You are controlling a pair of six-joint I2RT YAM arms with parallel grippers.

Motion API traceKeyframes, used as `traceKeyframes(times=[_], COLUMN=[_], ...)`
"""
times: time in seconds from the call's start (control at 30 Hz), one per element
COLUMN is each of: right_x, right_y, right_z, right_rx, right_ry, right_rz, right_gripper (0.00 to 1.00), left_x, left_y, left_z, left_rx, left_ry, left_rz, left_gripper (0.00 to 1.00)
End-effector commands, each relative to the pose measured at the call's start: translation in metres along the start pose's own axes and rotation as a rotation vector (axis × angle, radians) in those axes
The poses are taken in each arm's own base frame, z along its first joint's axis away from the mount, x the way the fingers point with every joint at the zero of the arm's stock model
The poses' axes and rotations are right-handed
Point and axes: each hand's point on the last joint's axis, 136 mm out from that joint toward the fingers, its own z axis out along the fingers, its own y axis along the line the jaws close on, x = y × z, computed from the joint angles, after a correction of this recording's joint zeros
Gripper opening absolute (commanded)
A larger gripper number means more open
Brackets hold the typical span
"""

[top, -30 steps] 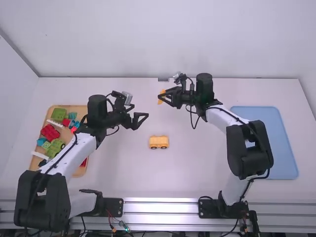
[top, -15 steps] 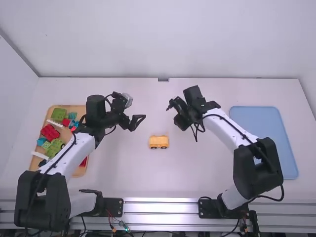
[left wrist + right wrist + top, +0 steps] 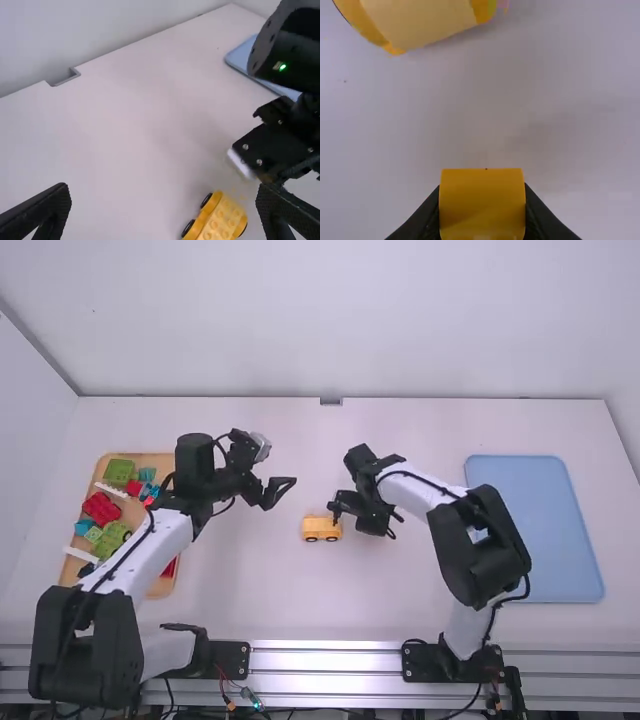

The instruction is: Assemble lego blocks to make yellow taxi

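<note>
1. Near edge, 6 o'clock: metal rail (image 3: 325, 658), both arm bases on it.
2. 9 o'clock: wooden tray (image 3: 163, 585) of loose pieces. Green block (image 3: 119, 471) toward its far end, red block (image 3: 101, 508) mid-tray, another green block (image 3: 110, 539) nearer; teal pieces and white strips among them.
3. 3 o'clock: blue tray (image 3: 540, 530), lying flat.
4. Dial centre: yellow car body (image 3: 321, 524) upright on the white table (image 3: 300, 590), long side across the view, two dark wheels on its near side. Left wrist view shows studs on top.
5. 2 o'clock from the car body, just beside it: right gripper (image 3: 338, 510). Fingers parted by the width of a small yellow block (image 3: 482, 205), one finger against each side. Block sits apart from the car body; height above table, cannot tell.
6. Between 10 and 11 o'clock from the car body: left gripper (image 3: 284, 490). Fingers spread wide, nothing between them.
7. Far edge, 12 o'clock: small grey bracket (image 3: 331, 401).
</note>
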Motion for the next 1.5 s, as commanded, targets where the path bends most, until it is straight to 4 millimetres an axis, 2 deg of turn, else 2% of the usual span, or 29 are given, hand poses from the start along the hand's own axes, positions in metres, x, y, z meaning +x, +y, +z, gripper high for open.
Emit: traceKeyframes(times=[0.0,0.2,0.23,0.27,0.3,0.37,0.4,0.43,0.47,0.57,0.63,0.73,0.8,0.9,0.93,1.0,1.17,1.27,1.47], right_x=[0.005,0.005,0.006,0.006,0.006,0.005,0.005,0.005,0.003,-0.001,-0.004,-0.009,-0.011,-0.011,-0.011,-0.01,0.006,0.013,0.016], right_y=[-0.006,-0.006,-0.007,-0.009,-0.011,-0.015,-0.016,-0.017,-0.017,-0.019,-0.019,-0.017,-0.016,-0.012,-0.011,-0.009,-0.01,-0.014,-0.013], right_z=[0.012,0.024,0.024,0.024,0.024,0.023,0.023,0.022,0.02,0.012,-0.001,-0.02,-0.033,-0.053,-0.055,-0.063,-0.057,-0.044,-0.029], right_rx=[0.012,-0.001,0.004,0.013,0.025,0.043,0.047,0.048,0.047,0.047,0.035,-0.002,-0.04,-0.109,-0.117,-0.152,-0.119,-0.054,0.029], right_ry=[0.049,0.058,0.065,0.068,0.069,0.069,0.069,0.068,0.062,0.046,0.011,-0.097,-0.2,-0.425,-0.452,-0.63,-0.837,-0.945,-1.029], right_rz=[-0.056,-0.06,-0.062,-0.06,-0.058,-0.051,-0.052,-0.052,-0.05,-0.01,0.011,0.001,-0.015,-0.05,-0.055,-0.095,-0.127,-0.084,-0.045], right_gripper=[0.0,0.0,0.09,0.38,0.48,0.58,0.8,0.85,0.99,0.99,0.99,0.99,0.99,0.99,0.99,0.99,0.99,0.99,0.99], left_x=[-0.01,-0.01,-0.01,-0.01,-0.01,-0.01,-0.009,-0.009,-0.009,-0.008,-0.009,-0.006,-0.002,0.006,0.006,0.013,0.028,0.045,0.068], left_y=[-0.002,-0.002,-0.001,-0.001,-0.001,-0.001,-0.001,-0.001,-0.002,-0.002,-0.001,-0.002,-0.006,-0.028,-0.03,-0.044,-0.056,-0.074,-0.079], left_z=[-0.001,-0.001,-0.001,-0.001,-0.001,-0.001,-0.001,-0.001,-0.001,-0.001,-0.001,-0.001,-0.001,-0.003,-0.004,-0.005,0.001,0.008,0.02], left_rx=[0.015,0.013,0.011,0.012,0.012,0.011,0.011,0.011,0.014,0.011,0.01,0.014,0.032,0.154,0.168,0.249,0.373,0.527,0.644], left_ry=[-0.019,-0.019,-0.019,-0.019,-0.019,-0.02,-0.02,-0.019,-0.018,-0.017,-0.019,-0.008,0.002,-0.007,-0.01,-0.026,-0.072,-0.161,-0.248], left_rz=[0.035,0.063,0.063,0.063,0.062,0.064,0.068,0.073,0.099,0.119,0.121,0.101,0.158,0.34,0.352,0.417,0.5,0.554,0.502], left_gripper=[0.99,0.99,0.99,0.99,0.99,0.99,0.99,0.99,0.99,0.99,0.99,0.99,0.99,0.99,0.99,0.99,0.99,0.99,0.99])
